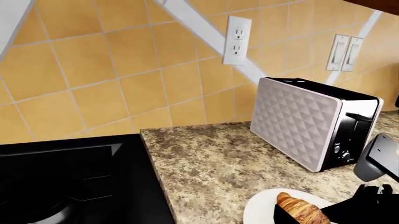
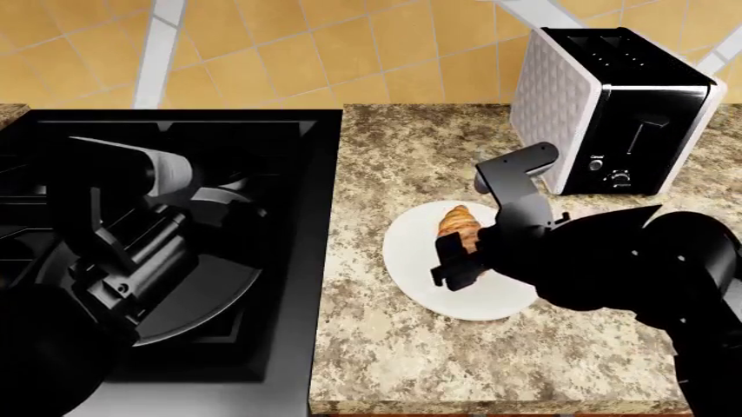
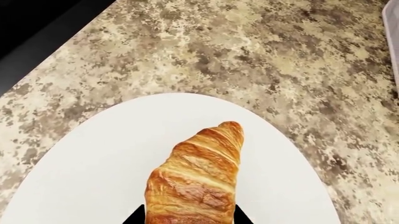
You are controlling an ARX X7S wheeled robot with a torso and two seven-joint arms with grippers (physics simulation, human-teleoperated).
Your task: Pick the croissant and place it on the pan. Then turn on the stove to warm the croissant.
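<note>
Flaky golden croissant (image 3: 196,179) on white plate (image 3: 87,177): light, crushable. Right gripper (image 3: 188,218) closed on it, fingers flanking its near end; we'd keep the pinch gentle.

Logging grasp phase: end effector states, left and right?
Left end effector: over the pan, state cannot be told.
Right end effector: closed around the croissant, not lifted.

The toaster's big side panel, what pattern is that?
A white quilted diamond pattern on the toaster, with glossy black ends. The left wrist view shows it best.
</note>
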